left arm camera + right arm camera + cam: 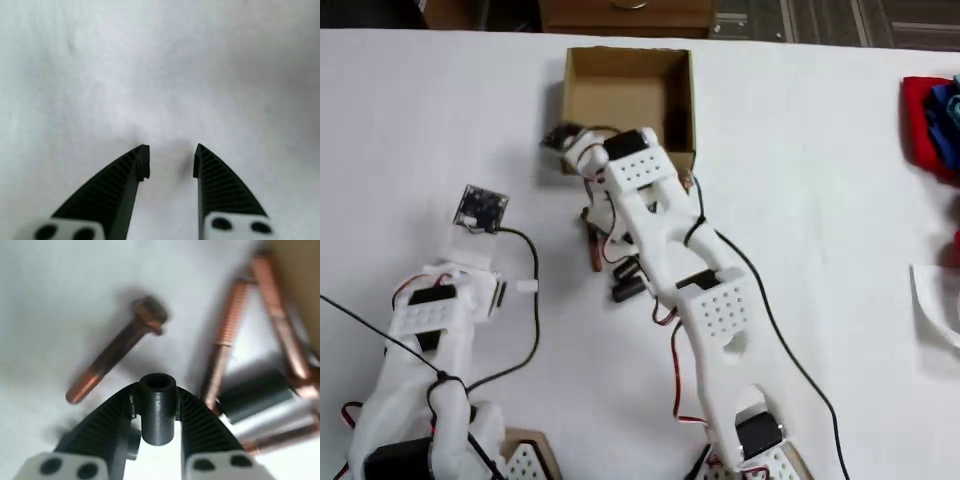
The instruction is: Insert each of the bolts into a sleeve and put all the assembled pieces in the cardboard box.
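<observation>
My right gripper (157,390) is shut on a black sleeve (158,410), which stands upright between the fingers just above the table. A copper bolt (116,354) lies loose ahead of it. Several more bolts (223,347) and a second black sleeve (255,396) lie beside the cardboard box (300,270). From above, the right arm (638,175) hangs over the box's (678,100) near left corner, with bolts (595,245) and black sleeves (628,282) under it. My left gripper (170,160) is open over bare white table, near the left arm (445,300).
Red and blue items (932,120) and a white object (935,305) sit at the table's right edge. Cables (535,300) trail from both arms. Open white table lies left of the box and between box and right edge.
</observation>
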Motion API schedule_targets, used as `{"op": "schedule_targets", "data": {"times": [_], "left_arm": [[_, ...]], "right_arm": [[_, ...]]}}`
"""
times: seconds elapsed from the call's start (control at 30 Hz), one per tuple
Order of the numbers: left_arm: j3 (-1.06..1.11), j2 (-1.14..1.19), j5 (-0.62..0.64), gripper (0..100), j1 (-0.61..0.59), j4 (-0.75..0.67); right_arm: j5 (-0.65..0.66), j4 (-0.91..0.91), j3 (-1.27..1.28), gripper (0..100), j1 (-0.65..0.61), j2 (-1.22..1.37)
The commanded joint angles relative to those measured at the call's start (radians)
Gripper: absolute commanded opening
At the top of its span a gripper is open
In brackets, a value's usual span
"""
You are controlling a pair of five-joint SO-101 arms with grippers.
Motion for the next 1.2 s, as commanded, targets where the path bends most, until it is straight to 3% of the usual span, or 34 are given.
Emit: {"op": "schedule_targets", "data": {"times": [0.0, 0.13, 0.3, 0.63, 0.83, 1.03, 1.17], "left_arm": [[-0.002, -0.018, 0.0, 17, -0.006, -0.015], [-0.002, -0.018, 0.0, 17, -0.006, -0.015], [-0.002, -0.018, 0.0, 17, -0.006, -0.014], [-0.002, -0.018, 0.0, 17, -0.006, -0.015], [-0.002, -0.018, 0.0, 17, -0.006, -0.015], [-0.002, -0.018, 0.0, 17, -0.006, -0.015], [-0.002, -0.018, 0.0, 17, -0.006, -0.015]], "right_arm": [[-0.066, 0.008, -0.048, 2.1, 0.005, -0.013], [-0.064, 0.008, -0.051, 3.9, -0.008, 0.013], [0.037, 0.033, -0.058, 19.4, -0.025, 0.077], [0.157, 0.119, -0.058, 19.7, 0.071, 0.088], [0.253, 0.134, -0.058, 10.8, 0.117, 0.091], [0.249, 0.116, -0.058, 8.9, 0.101, 0.091], [0.247, 0.077, -0.058, 1.8, 0.081, 0.087]]}}
